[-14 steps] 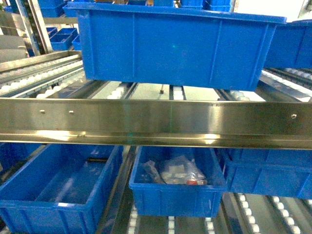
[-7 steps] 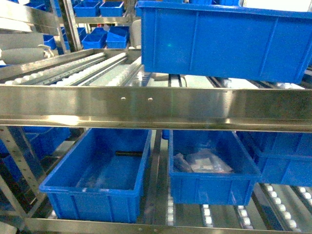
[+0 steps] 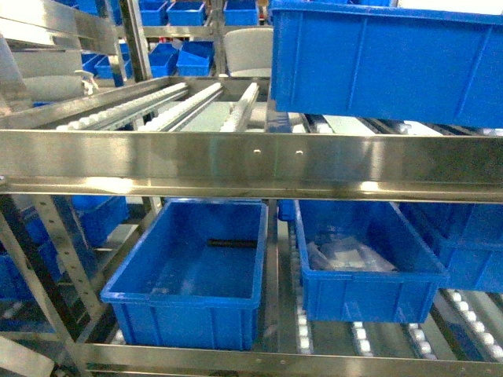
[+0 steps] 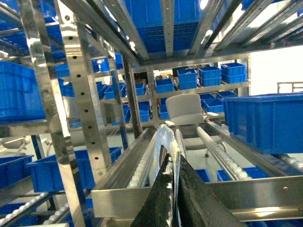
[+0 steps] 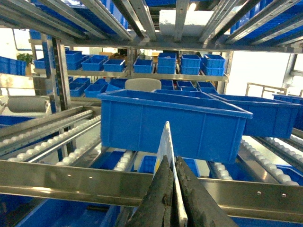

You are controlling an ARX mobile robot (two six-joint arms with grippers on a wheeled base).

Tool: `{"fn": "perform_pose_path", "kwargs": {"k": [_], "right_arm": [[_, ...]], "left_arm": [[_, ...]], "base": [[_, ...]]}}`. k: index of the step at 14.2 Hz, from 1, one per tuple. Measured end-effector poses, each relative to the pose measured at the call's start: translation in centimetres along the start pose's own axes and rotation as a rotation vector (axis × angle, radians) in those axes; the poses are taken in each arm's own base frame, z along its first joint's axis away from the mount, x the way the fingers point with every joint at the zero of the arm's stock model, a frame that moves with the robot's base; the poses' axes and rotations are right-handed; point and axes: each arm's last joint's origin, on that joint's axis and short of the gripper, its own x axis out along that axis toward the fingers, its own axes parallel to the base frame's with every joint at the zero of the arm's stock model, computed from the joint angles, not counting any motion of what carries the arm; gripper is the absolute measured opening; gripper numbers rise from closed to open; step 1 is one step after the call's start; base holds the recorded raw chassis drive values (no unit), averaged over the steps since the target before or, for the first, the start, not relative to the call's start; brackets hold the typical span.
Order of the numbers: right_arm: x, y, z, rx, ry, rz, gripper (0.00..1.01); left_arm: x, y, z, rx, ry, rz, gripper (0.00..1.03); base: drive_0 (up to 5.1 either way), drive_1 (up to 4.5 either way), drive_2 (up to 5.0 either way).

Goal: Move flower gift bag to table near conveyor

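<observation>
flower gift bag, as far as i can judge, is the thin pale blue-white thing seen edge-on in the left wrist view. the left gripper has its dark jaws pinched shut on it, and no print shows from this angle. the right gripper is likewise clamped on a thin white panel, and i cannot tell whether that is part of the same bag. over the last second the head view has slid sideways along the conveyor: the upper blue bin has drifted from centre to the right, and a perforated steel upright has come in at the left. that reads as the base travelling with the bag held up. only a white corner of the table is in view yet, so the set-down is still ahead.
</observation>
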Motion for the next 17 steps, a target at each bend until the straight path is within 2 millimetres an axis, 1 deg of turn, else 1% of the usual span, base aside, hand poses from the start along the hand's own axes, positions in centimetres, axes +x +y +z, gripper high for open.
{"fn": "perform_pose_path", "kwargs": {"k": [17], "right_arm": [[-0.01,0.00,0.00,0.000,0.000,0.000,0.02]], "left_arm": [[0.01,0.00,-0.02,0.000,0.002,0.000,0.02]], "base": [[-4.7,0.87,3.8]]}}
